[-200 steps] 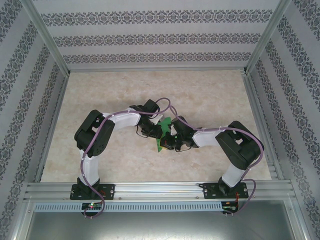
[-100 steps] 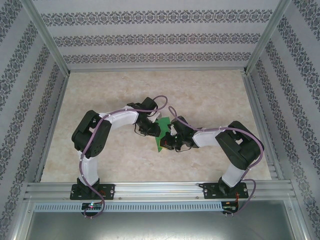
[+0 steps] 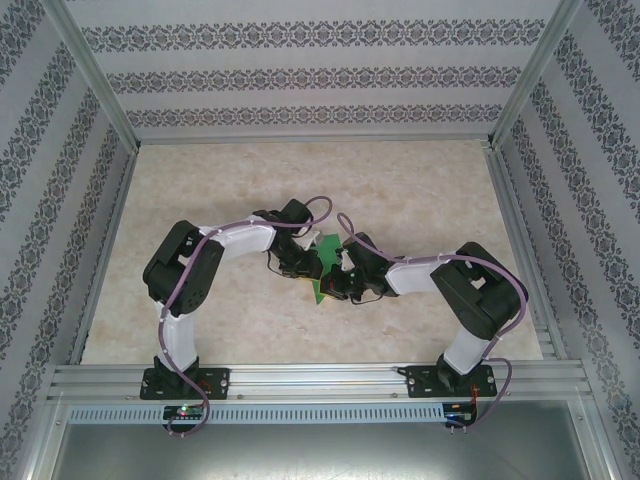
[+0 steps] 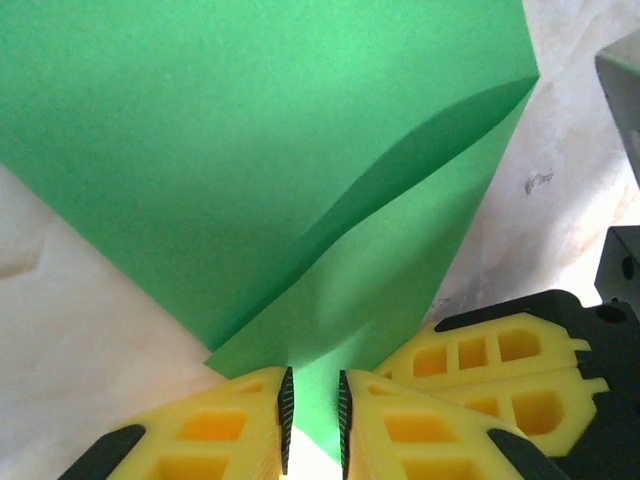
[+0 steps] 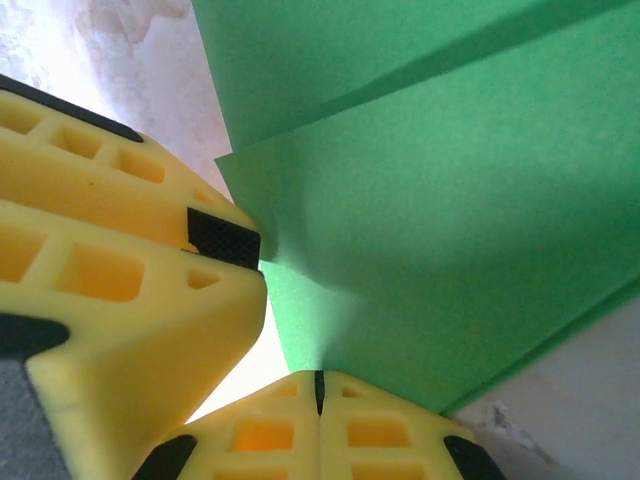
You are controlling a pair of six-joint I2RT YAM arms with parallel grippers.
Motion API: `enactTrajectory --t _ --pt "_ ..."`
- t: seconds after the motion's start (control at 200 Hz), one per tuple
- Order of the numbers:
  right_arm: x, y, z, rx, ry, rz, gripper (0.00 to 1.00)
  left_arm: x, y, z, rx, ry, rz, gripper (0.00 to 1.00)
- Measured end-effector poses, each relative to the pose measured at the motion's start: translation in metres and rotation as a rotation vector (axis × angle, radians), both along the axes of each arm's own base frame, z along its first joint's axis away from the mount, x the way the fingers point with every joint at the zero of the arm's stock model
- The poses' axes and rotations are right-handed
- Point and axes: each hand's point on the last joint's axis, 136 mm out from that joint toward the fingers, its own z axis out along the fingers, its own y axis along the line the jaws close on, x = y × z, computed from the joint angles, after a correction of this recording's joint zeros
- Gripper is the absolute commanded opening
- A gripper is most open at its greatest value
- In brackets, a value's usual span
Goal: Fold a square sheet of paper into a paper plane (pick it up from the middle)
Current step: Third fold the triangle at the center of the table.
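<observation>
Paper: the green paper (image 4: 250, 150) is found at the middle of the worktop (image 3: 420, 190), between the two wrists; one layer is seen folded over another, with a slanting edge running across it.
Paper and worktop: whether the paper rests on the marbled surface or is held clear of it cannot be told.
Left fingers: the yellow left fingers (image 4: 240, 420) are parted by a narrow gap, and the lower tip of the paper is seen in that gap; whether the dark pads press on it cannot be told.
Right fingers: the right fingers (image 5: 380, 440) are closed tight, pad against pad, and no paper is seen in the seam.
In the way: from above, much of the paper is hidden by the two black wrists, so that only green slivers are seen between them.
Crowding: each pair of fingers is seen just beside the other at the same end of the paper.
Cables: purple cables (image 3: 325, 205) are looped over both arms.
Surroundings: the worktop is bounded by patterned walls (image 3: 300, 80) and a metal rail (image 3: 320, 378) at the near edge.
</observation>
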Motion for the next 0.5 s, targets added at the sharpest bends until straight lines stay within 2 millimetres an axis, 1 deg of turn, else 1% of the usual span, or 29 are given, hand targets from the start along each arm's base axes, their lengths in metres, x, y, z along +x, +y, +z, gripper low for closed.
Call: enactTrajectory --t 0.16,0.5 --pt "0.000 0.000 0.000 0.000 0.000 0.000 0.06 0.000 0.001 -0.007 0.002 0.022 0.005 0.22" --pt "-0.003 -0.005 0.002 0.003 -0.001 -0.029 0.09 0.003 -0.003 -0.010 -0.005 0.027 -0.009 0.22"
